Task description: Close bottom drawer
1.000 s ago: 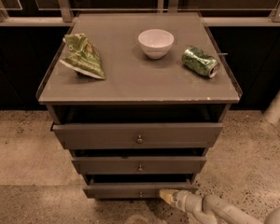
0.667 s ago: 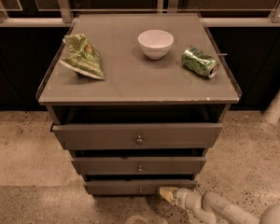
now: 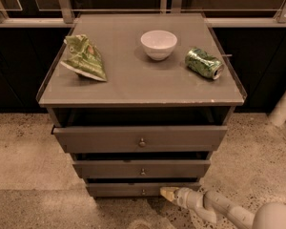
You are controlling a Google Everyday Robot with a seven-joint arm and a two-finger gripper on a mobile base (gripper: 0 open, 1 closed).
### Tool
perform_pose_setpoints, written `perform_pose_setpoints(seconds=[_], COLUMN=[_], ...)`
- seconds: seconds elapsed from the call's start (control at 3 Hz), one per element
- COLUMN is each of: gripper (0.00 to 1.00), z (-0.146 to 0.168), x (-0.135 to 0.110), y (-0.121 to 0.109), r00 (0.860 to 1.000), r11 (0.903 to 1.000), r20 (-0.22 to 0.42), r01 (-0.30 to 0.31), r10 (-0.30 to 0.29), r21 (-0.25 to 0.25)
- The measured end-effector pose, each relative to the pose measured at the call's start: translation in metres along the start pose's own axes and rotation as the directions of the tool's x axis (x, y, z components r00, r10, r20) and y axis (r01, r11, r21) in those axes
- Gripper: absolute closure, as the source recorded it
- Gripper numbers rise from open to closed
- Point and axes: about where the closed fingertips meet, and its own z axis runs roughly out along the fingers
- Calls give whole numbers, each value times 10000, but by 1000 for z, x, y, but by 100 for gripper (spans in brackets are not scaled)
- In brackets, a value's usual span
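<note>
Low at the front of the cabinet (image 3: 148, 87), the bottom drawer (image 3: 119, 190) stands a little pulled out, under the middle drawer (image 3: 109, 168) and the top drawer (image 3: 100, 138), which are also partly open. Just right of its small knob (image 3: 143, 192), the gripper (image 3: 166, 192) is at the drawer front, its fingers together in one narrow tip, holding nothing. On top lie a green bag (image 3: 83, 58), a white bowl (image 3: 158, 44) and a green can (image 3: 204, 63).
</note>
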Motion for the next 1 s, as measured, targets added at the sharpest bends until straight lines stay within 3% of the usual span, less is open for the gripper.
perform_pose_setpoints(seconds=[0.67,1.0], gripper=[100,100], z=[1,-28], x=[-2,-5], y=[1,9], r00=[9999,9997], r11=[9997,9997], r20=[-29,101], r01=[-123,-213], r10=[122,212], r21=[-210,74])
